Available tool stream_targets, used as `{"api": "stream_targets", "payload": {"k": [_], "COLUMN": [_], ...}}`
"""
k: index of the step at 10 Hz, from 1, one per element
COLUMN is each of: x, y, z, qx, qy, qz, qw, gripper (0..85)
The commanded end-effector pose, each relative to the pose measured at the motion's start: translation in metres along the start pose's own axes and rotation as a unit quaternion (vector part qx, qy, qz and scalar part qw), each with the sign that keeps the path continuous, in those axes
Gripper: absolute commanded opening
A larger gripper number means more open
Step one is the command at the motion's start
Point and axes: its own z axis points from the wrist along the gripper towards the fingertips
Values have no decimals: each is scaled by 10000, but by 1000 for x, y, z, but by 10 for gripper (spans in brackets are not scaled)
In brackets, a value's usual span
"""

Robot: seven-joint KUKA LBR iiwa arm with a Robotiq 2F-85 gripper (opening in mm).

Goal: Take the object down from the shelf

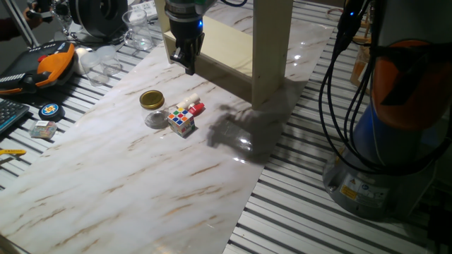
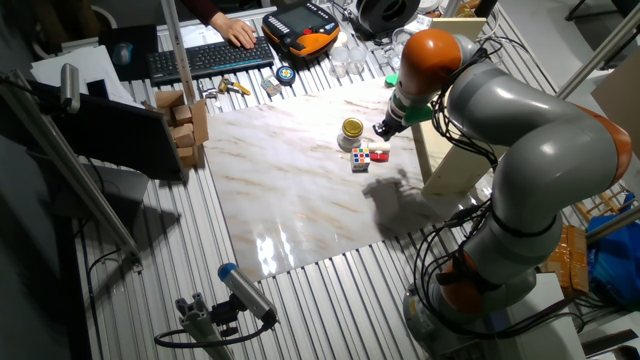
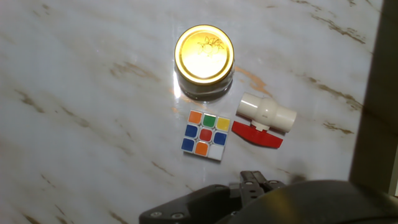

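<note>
Arm is up above the marble-patterned surface (image 1: 141, 176), gripper (image 1: 189, 62) hanging in the air just in front of the cream shelf (image 1: 272, 49), not touching anything. Fingers look pressed together at the tips with nothing between them in one fixed view; the hand view only shows the dark gripper body (image 3: 249, 199) along the bottom edge, so that's the best read available. Three small items sit in a tight cluster on the surface, near the shelf's front leg and below the gripper: a glass jar with a gold lid (image 1: 151, 107), upright; a puzzle cube (image 1: 181, 121) just beside it; and a white plastic valve with a red handle (image 1: 191, 105) lying on its side, right next to the cube. In the hand view the jar (image 3: 204, 61) is above the cube (image 3: 205, 134), and the valve (image 3: 266, 118) sits to the cube's right, the red handle close to the cube's edge. Can't tell if they actually touch. The other fixed view shows the same cluster between the gripper (image 2: 383, 129) and the open middle of the surface, shelf (image 2: 450, 150) mostly hidden behind the arm. At the far edge beyond the surface: an orange-and-black device (image 1: 46, 65) and clear plastic cups (image 1: 139, 28).
</note>
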Motion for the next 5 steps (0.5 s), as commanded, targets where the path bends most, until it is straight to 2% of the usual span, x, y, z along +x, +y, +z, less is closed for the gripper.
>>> {"api": "stream_targets", "payload": {"k": [1,5], "x": [0,2], "y": [0,-4], "z": [0,2], "qx": [0,-38], "qy": [0,-39], "qz": [0,-35], "qw": [10000,10000], "gripper": [0,0]}}
